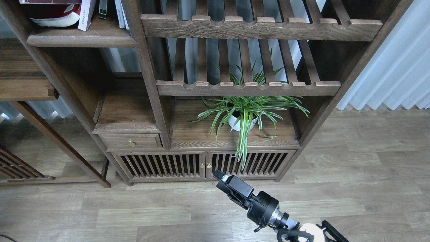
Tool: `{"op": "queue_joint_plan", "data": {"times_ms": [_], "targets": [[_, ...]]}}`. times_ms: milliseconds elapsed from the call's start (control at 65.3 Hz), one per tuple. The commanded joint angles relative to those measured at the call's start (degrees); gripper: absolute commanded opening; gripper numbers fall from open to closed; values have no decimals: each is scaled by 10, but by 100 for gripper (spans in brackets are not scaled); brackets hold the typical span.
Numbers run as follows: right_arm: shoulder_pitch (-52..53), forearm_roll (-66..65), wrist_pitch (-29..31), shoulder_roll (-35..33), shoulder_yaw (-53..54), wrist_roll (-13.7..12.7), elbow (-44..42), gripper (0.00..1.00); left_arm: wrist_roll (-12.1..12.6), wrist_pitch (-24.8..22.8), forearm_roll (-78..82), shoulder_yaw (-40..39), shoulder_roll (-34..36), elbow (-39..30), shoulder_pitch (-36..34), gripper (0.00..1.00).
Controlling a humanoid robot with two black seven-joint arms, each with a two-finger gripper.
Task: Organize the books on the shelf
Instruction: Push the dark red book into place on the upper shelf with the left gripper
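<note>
The shelf is a flat dark-brown board at the top left of the big wooden bookcase. On it, cut off by the top edge of the view, a dark maroon book lies at the left. A white book leans beside it. A pale book stands by the post. A thin dark-green spine stands between the white and the pale book. My right gripper is low over the floor in front of the cabinet doors, far below the shelf, and holds nothing that I can see. Its fingers are dark and cannot be told apart. My left gripper is out of view.
Two slatted racks with notched rails fill the right bay. A potted spider plant stands on the board below them. A small drawer is to its left, and slatted cabinet doors sit under it. White curtains hang at the right.
</note>
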Motion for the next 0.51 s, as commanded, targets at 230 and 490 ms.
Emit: {"op": "queue_joint_plan", "data": {"times_ms": [230, 490], "targets": [[3, 1, 0, 0, -1, 0, 0, 99, -152, 0, -4, -19, -54, 13, 9, 7], [3, 1, 0, 0, -2, 0, 0, 99, -218, 0, 2, -52, -133, 53, 39, 6]]}}
